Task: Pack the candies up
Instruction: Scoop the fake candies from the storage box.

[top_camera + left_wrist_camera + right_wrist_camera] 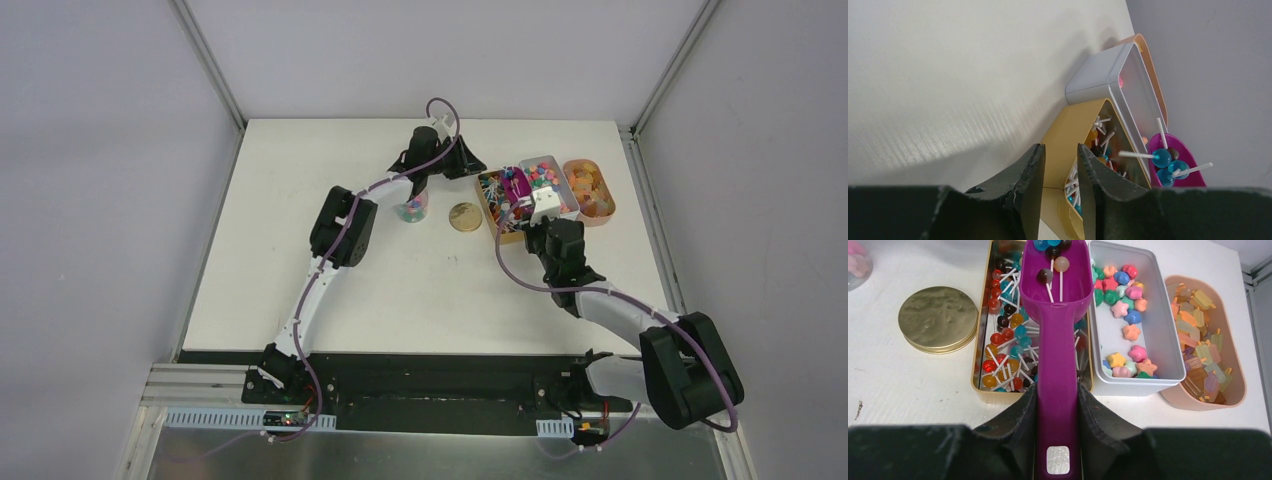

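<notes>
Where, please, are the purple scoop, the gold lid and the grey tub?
purple scoop (1057,385): right wrist view, on its handle.
gold lid (938,318): right wrist view, middle of its top.
grey tub (1140,386): right wrist view, on its near wall.

Lab rig: panelled enclosure (100,150), aluminium frame (207,60)

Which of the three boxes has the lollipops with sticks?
The gold tin, beside the round gold lid. The grey box in the middle holds star-shaped sweets, and the peach tub holds ice-lolly shapes.
</notes>
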You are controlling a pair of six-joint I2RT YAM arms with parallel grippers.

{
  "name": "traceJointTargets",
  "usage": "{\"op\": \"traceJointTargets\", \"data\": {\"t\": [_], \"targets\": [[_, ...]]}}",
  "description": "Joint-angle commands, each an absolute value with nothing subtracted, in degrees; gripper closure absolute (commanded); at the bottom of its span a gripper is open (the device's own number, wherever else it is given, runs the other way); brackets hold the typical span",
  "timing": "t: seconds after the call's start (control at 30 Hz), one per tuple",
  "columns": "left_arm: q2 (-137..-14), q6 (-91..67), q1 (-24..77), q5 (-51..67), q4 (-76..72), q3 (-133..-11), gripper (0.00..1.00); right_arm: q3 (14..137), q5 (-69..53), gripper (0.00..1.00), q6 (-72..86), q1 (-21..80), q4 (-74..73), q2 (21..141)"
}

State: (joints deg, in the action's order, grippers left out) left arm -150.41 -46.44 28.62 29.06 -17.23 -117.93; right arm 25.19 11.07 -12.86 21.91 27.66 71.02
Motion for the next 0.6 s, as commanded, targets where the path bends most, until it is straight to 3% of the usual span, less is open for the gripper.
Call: {"op": "traceJointTargets", "data": {"t": [0.0,0.27,0.57], "targets": [[-143.17,-43.27,28.18,29.88,-16.9,-119.64,0.69,24.48,10.21,1.0,-13.59,21.62,33.22,67.02],[-138.42,-41.0,27.82,29.71,-16.13,-116.28,0.67,23.13,8.4,1.0,-14.34,21.64,33.45,61.89],[-126.86,-39.09,24.22,25.44,-9.58,-108.92,0.55,24.79,6.14,1.0,-15.21,22.17,31.37,58.63]]}}
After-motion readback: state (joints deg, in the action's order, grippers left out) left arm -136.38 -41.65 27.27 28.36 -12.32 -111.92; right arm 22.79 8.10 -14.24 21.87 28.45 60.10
